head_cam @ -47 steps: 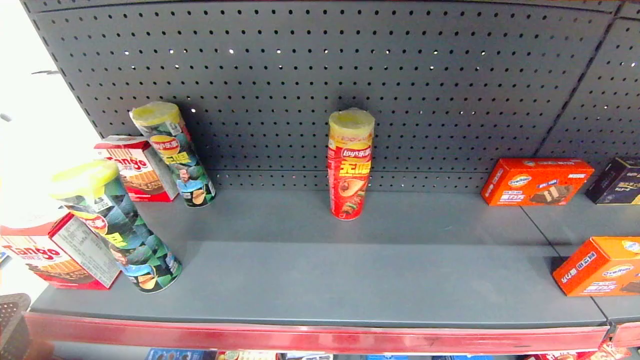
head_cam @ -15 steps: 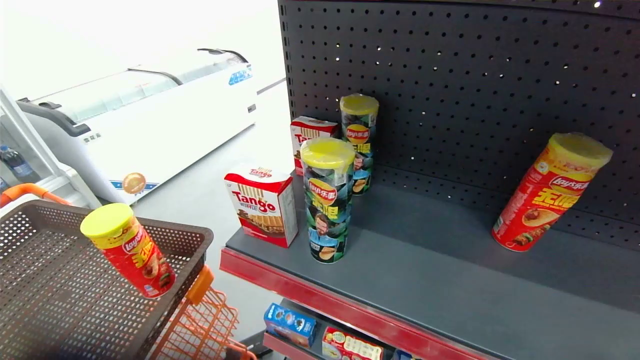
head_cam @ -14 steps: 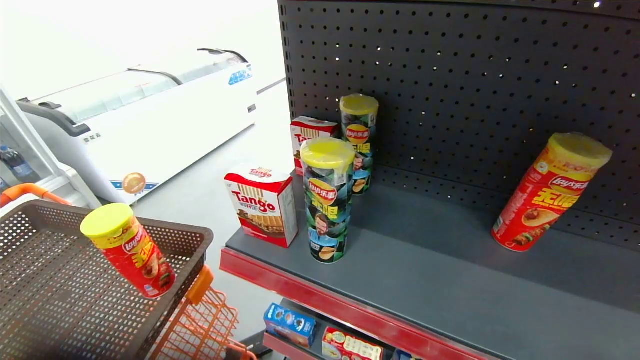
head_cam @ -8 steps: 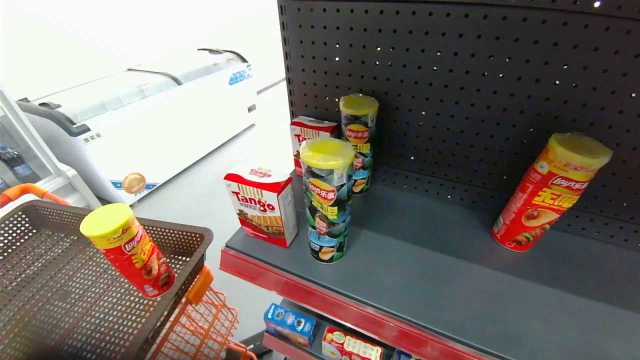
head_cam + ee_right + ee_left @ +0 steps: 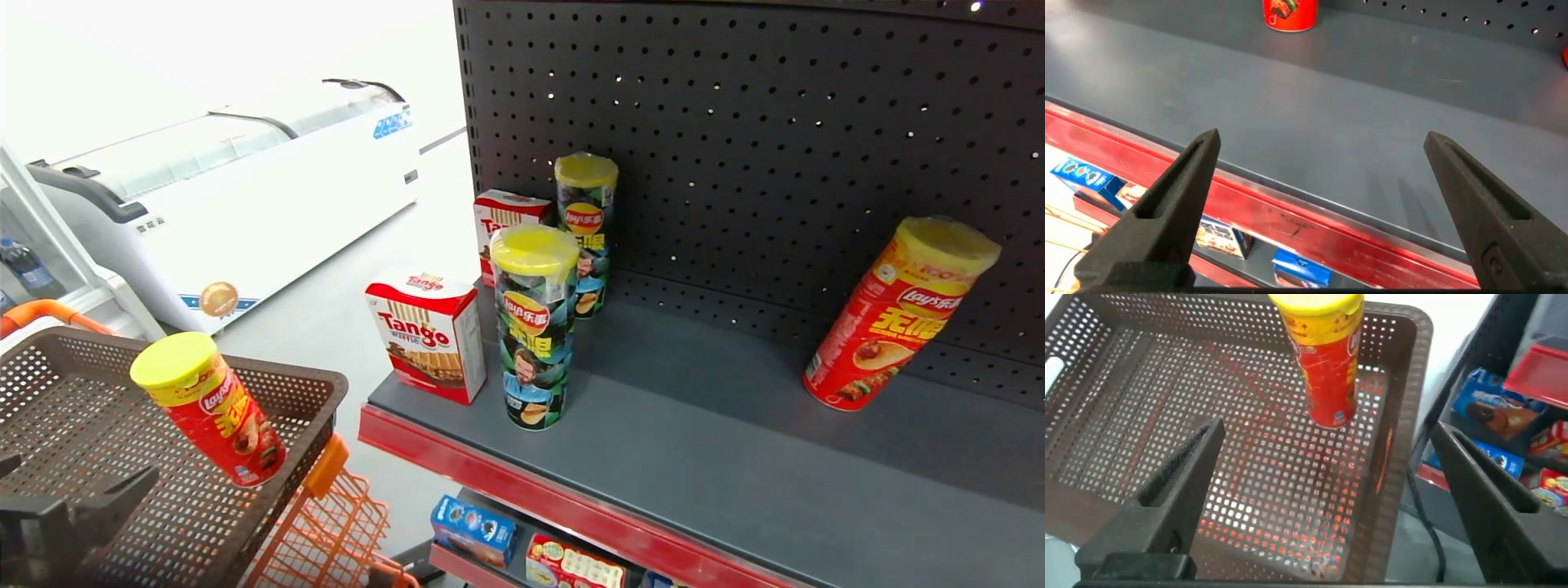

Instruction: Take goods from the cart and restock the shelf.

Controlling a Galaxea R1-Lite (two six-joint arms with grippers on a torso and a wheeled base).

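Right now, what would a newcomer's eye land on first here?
A yellow-lidded red chip can stands alone in the brown cart basket, with the left gripper over the basket, fingers open. On the grey shelf, a matching red can stands by the pegboard, with two green cans and wafer boxes at the left end.
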